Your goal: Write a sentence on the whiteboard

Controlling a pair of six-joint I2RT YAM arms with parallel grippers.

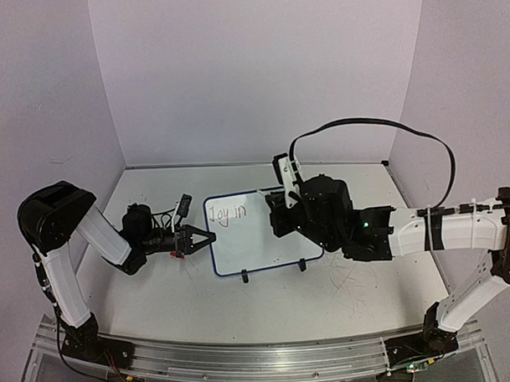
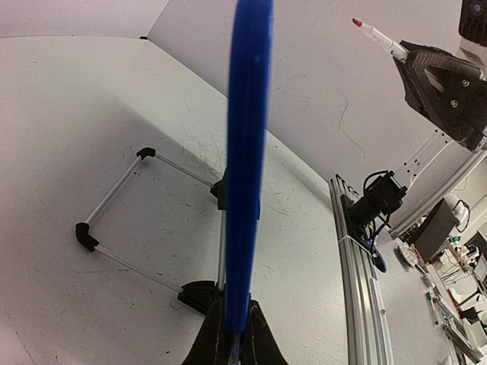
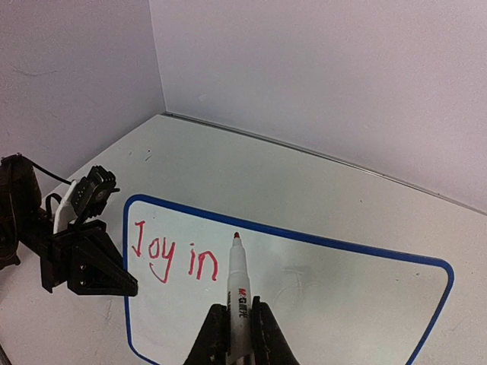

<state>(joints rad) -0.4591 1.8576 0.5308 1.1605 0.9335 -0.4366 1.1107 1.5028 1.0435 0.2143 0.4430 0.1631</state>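
Observation:
The whiteboard [image 1: 265, 241] stands tilted on its black feet [image 1: 245, 278] in the middle of the table. It carries the sentence [image 1: 228, 213] in red, reading "Joy in" [image 3: 175, 258]. My left gripper [image 1: 205, 239] is shut on the board's left blue rim [image 2: 247, 152], which runs edge-on up from the jaws [image 2: 237, 334]. My right gripper [image 3: 237, 323] is shut on a white marker [image 3: 239, 285]. Its red tip points at the board just right of "in". In the left wrist view the marker [image 2: 378, 36] hangs clear of the board face.
A thin wire stand [image 2: 114, 205] with black corners props the board from behind. An aluminium rail [image 1: 244, 359] runs along the near table edge. A black cable [image 1: 362, 124] loops above the right arm. Walls close the table at the back and both sides.

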